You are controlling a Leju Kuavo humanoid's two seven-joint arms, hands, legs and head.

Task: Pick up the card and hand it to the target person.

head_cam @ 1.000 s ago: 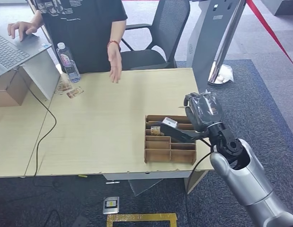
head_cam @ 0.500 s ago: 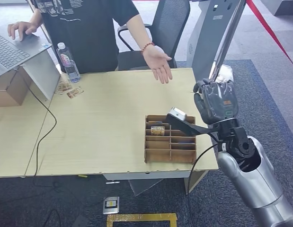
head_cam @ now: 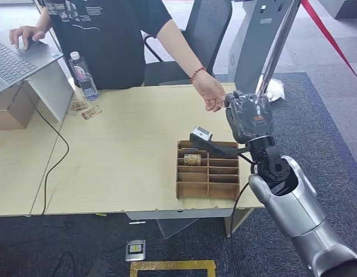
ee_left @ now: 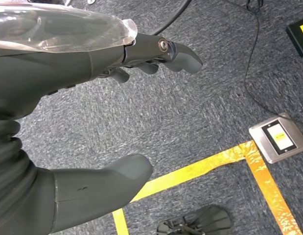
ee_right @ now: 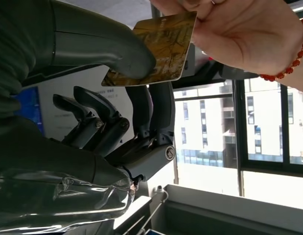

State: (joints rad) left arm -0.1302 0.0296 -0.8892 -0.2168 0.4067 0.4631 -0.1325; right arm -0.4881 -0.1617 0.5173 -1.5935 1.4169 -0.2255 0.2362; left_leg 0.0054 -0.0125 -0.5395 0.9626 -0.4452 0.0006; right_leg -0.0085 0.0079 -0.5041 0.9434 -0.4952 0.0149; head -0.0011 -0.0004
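some cards (head_cam: 192, 158), perhaps, in organizer (head_cam: 207, 187)

A pale wooden table (head_cam: 124, 144) stood on grey carpet (head_cam: 315, 121), a black office chair (head_cam: 207, 34) behind it. Yellow floor tape (ee_left: 201, 166) crossed the carpet. Bright windows (ee_right: 268, 122) showed buildings outside.

Gold patterned card (ee_right: 157, 49), red bead bracelet (ee_right: 290, 58), dark grey robot hand (ee_right: 116, 122).

Right hand (head_cam: 250, 117): you've raised it toward frame centre-right, meeting the person's hand (head_cam: 213, 95).
Person's hand: swung rightward, now pinching the card (ee_right: 157, 49).
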